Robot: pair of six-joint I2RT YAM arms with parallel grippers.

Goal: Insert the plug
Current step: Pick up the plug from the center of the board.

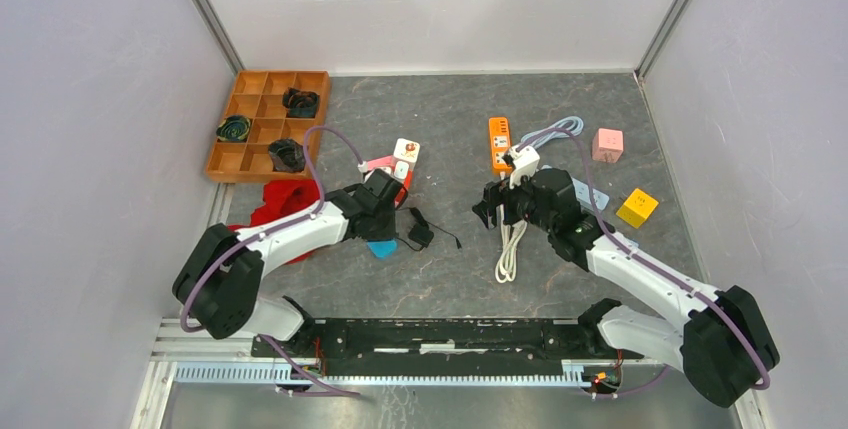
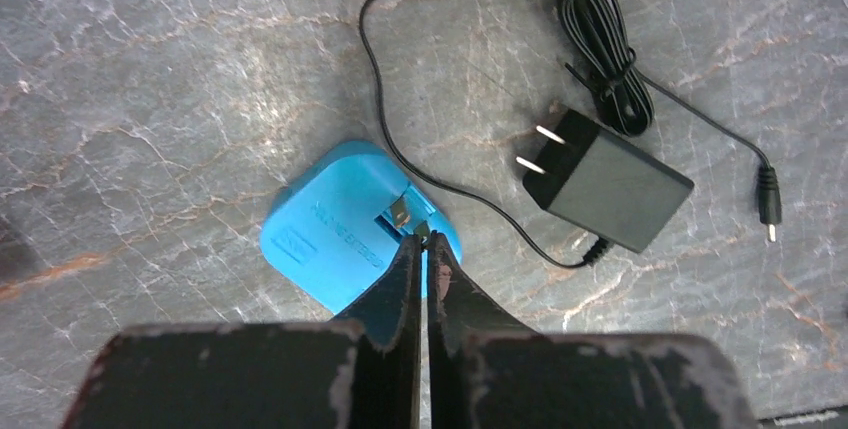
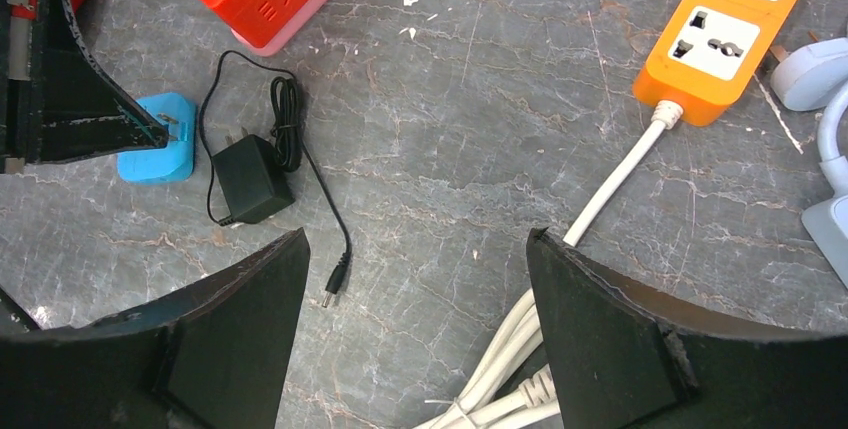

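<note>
Evidently the left gripper (image 2: 425,245) is pressed shut on what looks like a metal prong (image 2: 400,211) of the blue plug (image 2: 330,234), probably because the flat body lying on the table (image 2: 150,99) offers little else to pinch. That plug sits left of centre, just left of the black adapter (image 2: 610,189). The right gripper (image 3: 415,249) hangs wide apart over the white cord (image 3: 610,184), near the orange power strip (image 3: 730,29), likely ready to take the blue plug from the left gripper.
</note>
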